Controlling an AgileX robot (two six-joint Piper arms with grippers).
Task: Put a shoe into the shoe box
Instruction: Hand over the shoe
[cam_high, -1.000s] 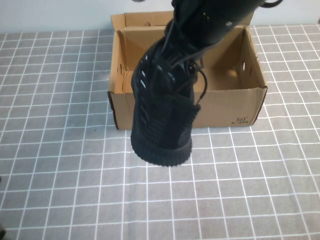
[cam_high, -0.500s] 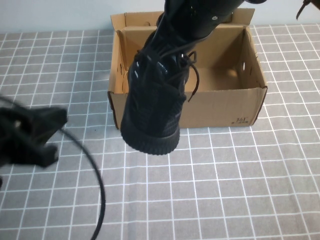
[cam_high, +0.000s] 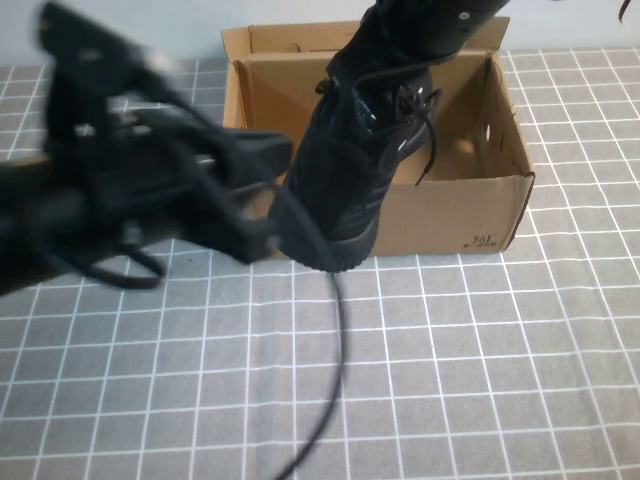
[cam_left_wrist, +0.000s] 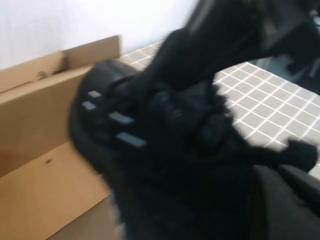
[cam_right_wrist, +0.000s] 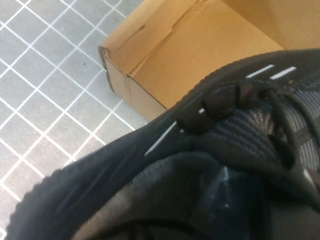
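High view gives the whole scene: a table (cam_high: 520, 380) with a grey cloth of white squares, and on it the box (cam_high: 450, 215), brown cardboard, open at the top, with small black print on its near right corner. This view alone shows both arms together. The left arm (cam_high: 120, 190) comes in from the left as a big dark blurred shape, and its left gripper (cam_high: 262, 238) is at the near left part of the box front, just beside the heel of the shoe. I cannot see there if it touches the shoe. The shoe (cam_high: 345, 185) hangs in the air, tilted, with the heel down over the front wall of the box and the toe up, where the right arm covers it. A black lace hangs loose over the inside of the box.

Left wrist view shows the shoe (cam_left_wrist: 165, 150) very near and blurred, with pale stripes on its side, and the box wall (cam_left_wrist: 35, 145) behind it. The left fingers are pressed together and hold nothing that I can make out.

Right wrist view shows what the others do not: the shoe opening (cam_right_wrist: 165, 195) from above, the eyelets, and a box corner (cam_right_wrist: 150, 60) below. The right gripper itself is hidden here and in the high view; its fingers are pressed together on the shoe.
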